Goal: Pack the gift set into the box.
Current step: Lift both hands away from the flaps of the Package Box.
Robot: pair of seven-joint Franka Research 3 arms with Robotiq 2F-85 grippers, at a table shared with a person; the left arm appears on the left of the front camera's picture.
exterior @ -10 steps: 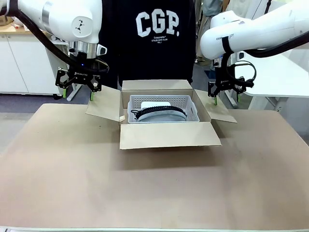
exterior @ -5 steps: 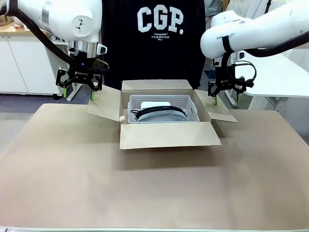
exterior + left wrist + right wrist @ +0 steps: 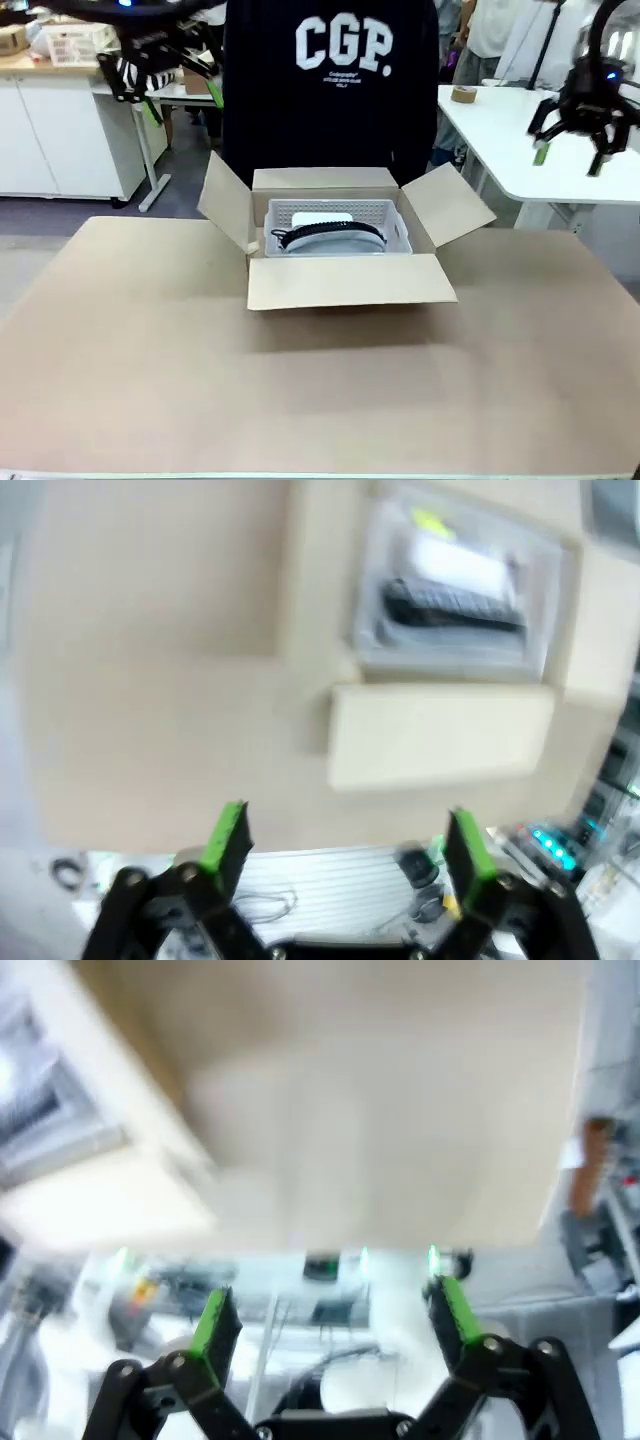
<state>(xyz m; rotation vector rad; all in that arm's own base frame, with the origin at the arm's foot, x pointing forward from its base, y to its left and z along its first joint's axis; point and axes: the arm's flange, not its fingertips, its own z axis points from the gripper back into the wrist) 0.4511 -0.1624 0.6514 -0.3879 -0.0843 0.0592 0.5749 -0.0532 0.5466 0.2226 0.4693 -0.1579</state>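
Front view: the gift set [image 3: 325, 232] is lying inside the box [image 3: 350, 284]; left gripper [image 3: 170, 85] is hovering at ten o'clock, right gripper [image 3: 568, 157] at two o'clock, both released.

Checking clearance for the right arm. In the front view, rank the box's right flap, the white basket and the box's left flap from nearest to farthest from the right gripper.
From the right gripper:
1. box's right flap, raised, on the gripper's side.
2. white basket, in the middle, between the flaps.
3. box's left flap, on the far side.
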